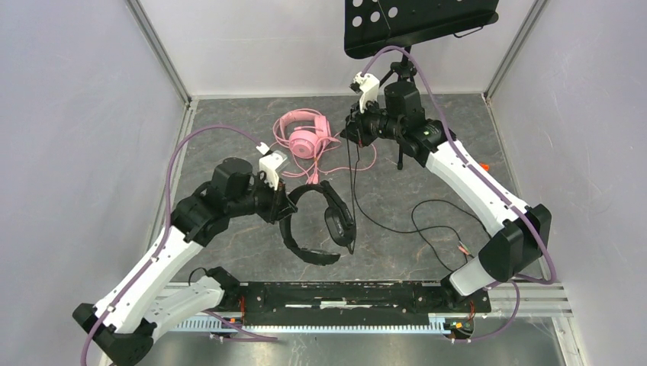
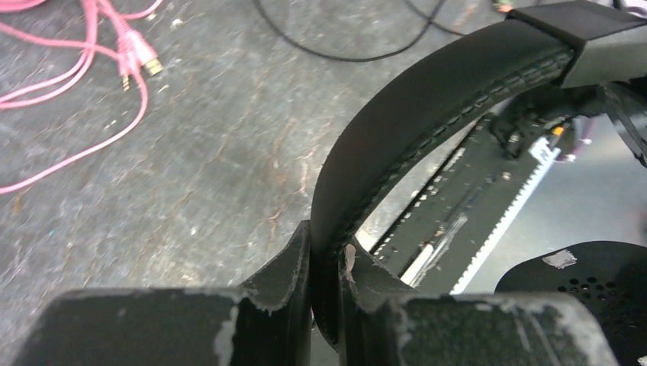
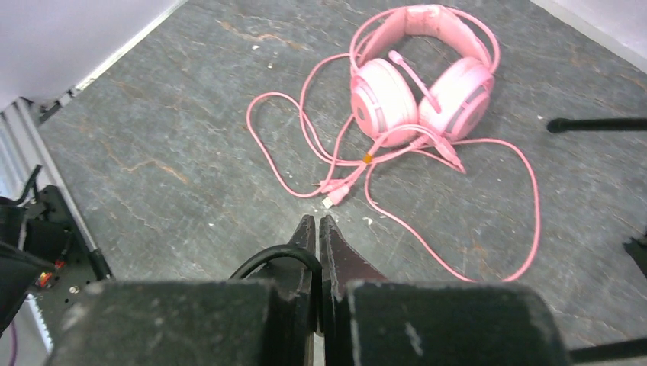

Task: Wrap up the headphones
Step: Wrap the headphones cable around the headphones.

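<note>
Closest in, the left wrist view alone shows the grip: the left gripper [image 2: 326,255] is pinched narrow onto the stitched, padded band of the black headset [image 2: 427,99]. The view from above adds the headset's ear cups, curving away to the right of that gripper. Just beyond the black headset, the right wrist view shows the right gripper [image 3: 317,229] closed flat on the thin black cable [image 3: 275,255]. Farther behind the black headset, the pink headset [image 3: 420,84] lies on the grey table [image 3: 191,152], cups side by side, its pink cable [image 3: 365,160] strewn in loose loops.

Left gripper [image 1: 285,204] holds black headphones [image 1: 338,219]; right gripper [image 1: 355,131] pinches their cable [image 1: 353,171].
</note>
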